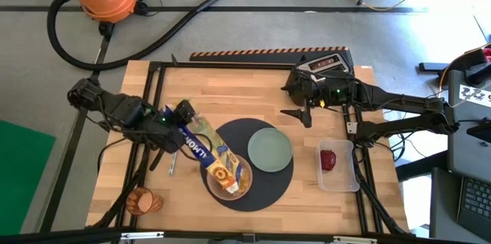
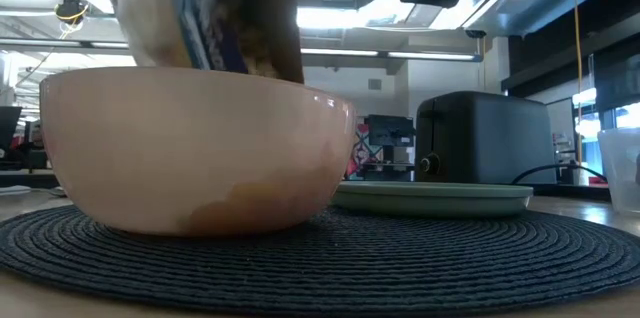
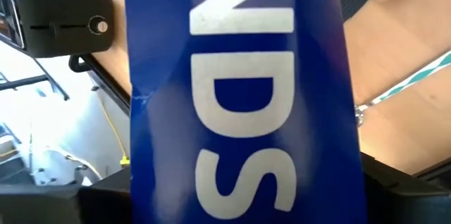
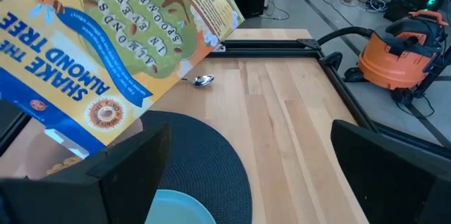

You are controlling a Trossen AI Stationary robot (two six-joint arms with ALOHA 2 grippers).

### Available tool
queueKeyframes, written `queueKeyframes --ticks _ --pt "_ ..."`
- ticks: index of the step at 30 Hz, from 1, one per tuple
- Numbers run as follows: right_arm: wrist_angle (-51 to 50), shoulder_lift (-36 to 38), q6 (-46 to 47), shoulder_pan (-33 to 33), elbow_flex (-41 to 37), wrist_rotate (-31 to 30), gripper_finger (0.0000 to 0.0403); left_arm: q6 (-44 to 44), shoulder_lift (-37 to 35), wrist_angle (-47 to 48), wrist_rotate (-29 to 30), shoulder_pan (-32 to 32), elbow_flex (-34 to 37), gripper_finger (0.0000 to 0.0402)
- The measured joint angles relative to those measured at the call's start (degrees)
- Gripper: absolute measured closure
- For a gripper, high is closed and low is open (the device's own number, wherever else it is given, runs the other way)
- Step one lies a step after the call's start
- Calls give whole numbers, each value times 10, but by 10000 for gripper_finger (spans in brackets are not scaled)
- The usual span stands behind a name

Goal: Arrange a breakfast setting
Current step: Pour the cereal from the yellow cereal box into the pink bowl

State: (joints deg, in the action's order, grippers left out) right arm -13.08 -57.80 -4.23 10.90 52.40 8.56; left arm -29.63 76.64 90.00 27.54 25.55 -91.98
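Pink bowl (image 2: 195,153) under tilted cereal box (image 1: 211,150)

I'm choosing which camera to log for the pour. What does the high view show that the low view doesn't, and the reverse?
Only the high view shows the left gripper holding the cereal box, the apple in its clear tub, the spoon, the cup and the waiting right gripper. Only the low view shows the bowl's side and the room behind. Both show the bowl, plate, mat and toaster.

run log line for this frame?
phase: pouring | left end effector: holds cereal box tilted over pink bowl | right end effector: open, idle by toaster
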Motion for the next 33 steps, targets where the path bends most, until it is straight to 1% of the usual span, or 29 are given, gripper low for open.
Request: queueKeyframes --ticks 9,12,15,17,19,21,23,25,30,33 --pt "0 0 1 0 0 2 23 41 -28 0 -21 -3 0 167" --pt "1 -1 12 0 0 15 23 56 -32 1 -21 -3 0 170" --pt "12 -4 23 0 0 17 23 59 -35 0 -25 -3 0 171" --pt "36 -12 41 0 0 34 23 67 -37 2 -25 -3 0 171" --pt "90 -24 57 -9 -11 64 23 71 -38 0 -31 -3 0 171" --pt "137 -45 69 -25 -27 72 23 79 -40 0 -35 -3 0 171" --pt "173 -68 71 -47 -39 52 23 85 -43 0 -37 -3 1 172" --pt "194 -84 67 -72 -46 13 23 86 -48 -2 -44 -3 8 172" --pt "245 -111 28 -147 -60 -129 31 105 -77 0 -49 -3 49 172" --pt "313 -118 6 -195 -77 -212 49 120 -103 -10 -48 -3 81 172"
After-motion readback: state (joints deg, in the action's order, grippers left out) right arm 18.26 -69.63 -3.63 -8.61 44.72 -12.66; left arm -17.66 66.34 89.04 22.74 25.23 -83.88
